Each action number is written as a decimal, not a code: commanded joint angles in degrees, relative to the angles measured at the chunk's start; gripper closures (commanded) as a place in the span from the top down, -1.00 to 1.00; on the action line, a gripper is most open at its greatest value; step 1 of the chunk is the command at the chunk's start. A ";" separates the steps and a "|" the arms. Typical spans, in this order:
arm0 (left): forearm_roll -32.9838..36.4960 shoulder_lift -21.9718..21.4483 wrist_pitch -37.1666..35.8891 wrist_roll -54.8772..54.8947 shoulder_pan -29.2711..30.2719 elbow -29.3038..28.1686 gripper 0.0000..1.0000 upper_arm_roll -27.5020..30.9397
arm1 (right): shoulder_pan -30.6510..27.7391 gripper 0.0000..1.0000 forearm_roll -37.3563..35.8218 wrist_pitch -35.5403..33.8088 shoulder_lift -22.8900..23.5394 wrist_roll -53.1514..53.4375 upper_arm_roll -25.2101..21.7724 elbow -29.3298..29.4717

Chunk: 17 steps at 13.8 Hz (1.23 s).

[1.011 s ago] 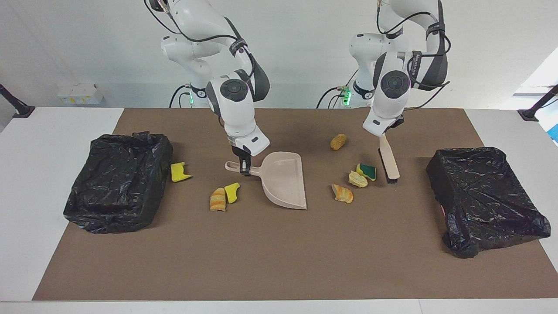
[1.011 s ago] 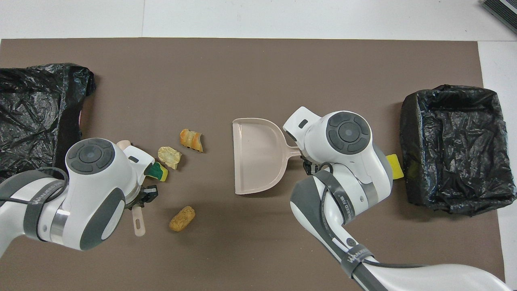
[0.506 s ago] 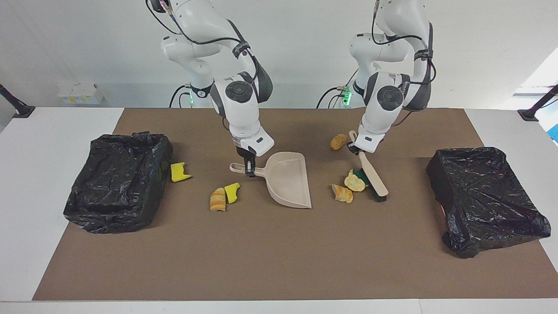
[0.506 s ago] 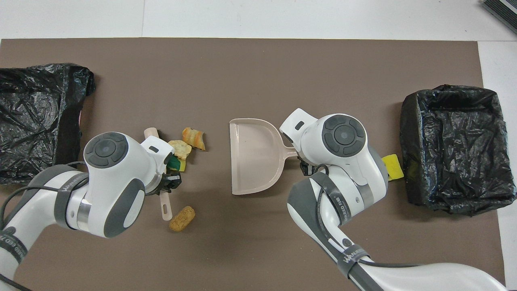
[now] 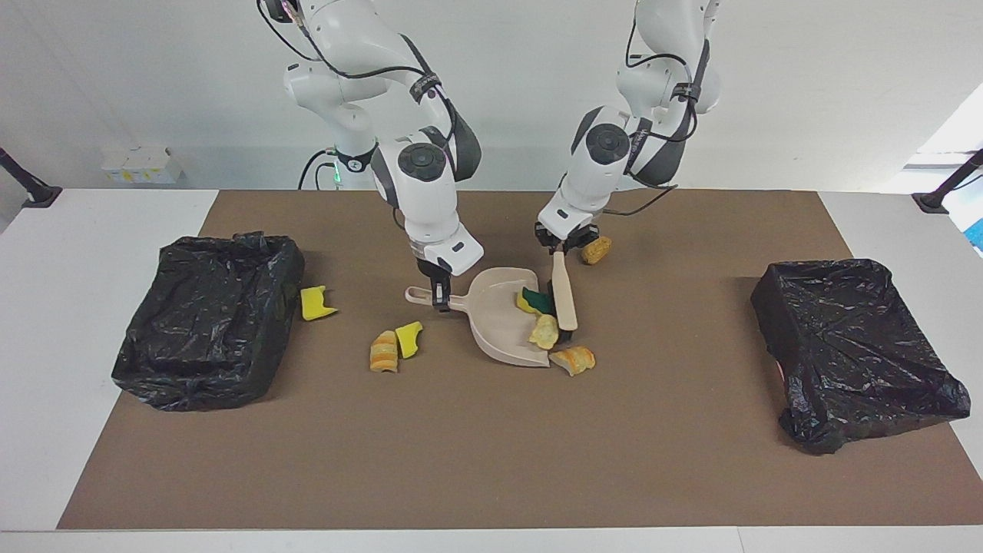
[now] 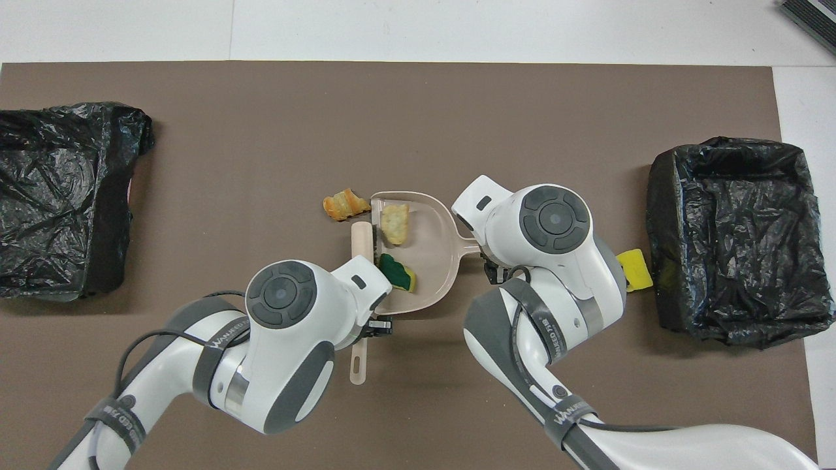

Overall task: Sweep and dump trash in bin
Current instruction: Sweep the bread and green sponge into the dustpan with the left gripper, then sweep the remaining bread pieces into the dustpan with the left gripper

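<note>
The trash now sits partly in my dustpan [image 5: 503, 322]: over the last second my left gripper [image 5: 563, 247], clamped on the brush [image 5: 564, 296], has swept the green-and-yellow sponge [image 5: 535, 301] and the bread chunk [image 5: 544, 332] in. The croissant piece [image 5: 574, 359] stopped at the pan's lip, at five o'clock in the facing view. My right gripper [image 5: 439, 296] stays clamped on the pan's handle; I judge one more stroke is needed, then four scraps at three and nine o'clock.
</note>
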 commanded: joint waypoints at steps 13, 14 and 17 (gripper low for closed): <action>8.30 7.73 -11.33 20.28 15.76 18.26 -1.00 1.66 | 0.69 -1.00 -0.59 1.49 0.40 2.28 0.12 -0.60; 10.32 8.08 -11.23 23.70 18.21 18.61 -1.00 1.66 | 0.69 -1.00 -0.59 1.49 0.40 2.28 0.12 -0.60; 15.49 10.79 -10.62 28.99 22.35 19.48 -1.00 1.66 | 0.69 -1.00 -0.59 1.49 0.40 2.28 0.12 -0.60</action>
